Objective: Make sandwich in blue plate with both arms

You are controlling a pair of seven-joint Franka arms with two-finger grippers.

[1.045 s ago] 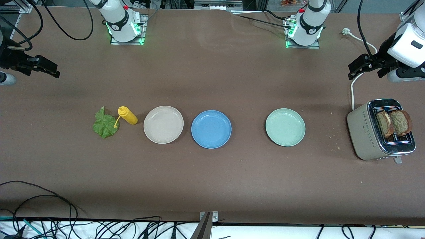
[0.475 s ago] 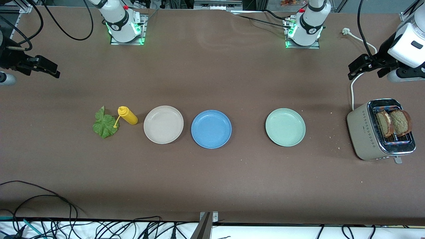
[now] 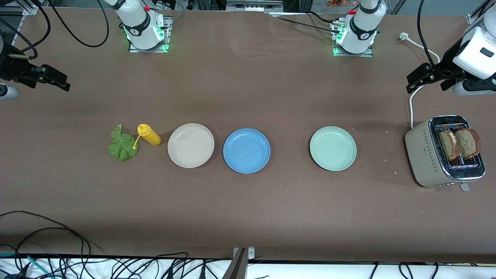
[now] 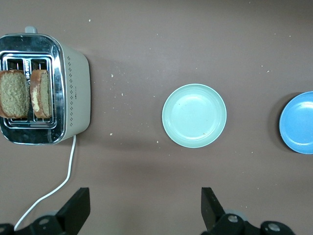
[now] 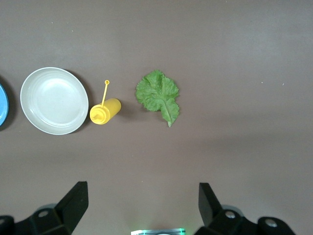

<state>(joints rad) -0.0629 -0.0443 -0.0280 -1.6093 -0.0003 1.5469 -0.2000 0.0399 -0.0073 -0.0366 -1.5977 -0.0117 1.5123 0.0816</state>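
Brown table (image 3: pixel 248 217): left gripper (image 4: pixel 144 210) fingers spread wide, holding nothing; right gripper (image 5: pixel 142 208) same.

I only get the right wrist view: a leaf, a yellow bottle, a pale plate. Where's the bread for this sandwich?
Observer: Two bread slices stand in a toaster at the left arm's end of the table.
Operator: Anything on the blue plate? I see only its edge.
Observer: Nothing lies on the blue plate.
Operator: And the other arm?
Observer: The left gripper hangs open over the table beside the toaster, holding nothing; the right gripper is open too.
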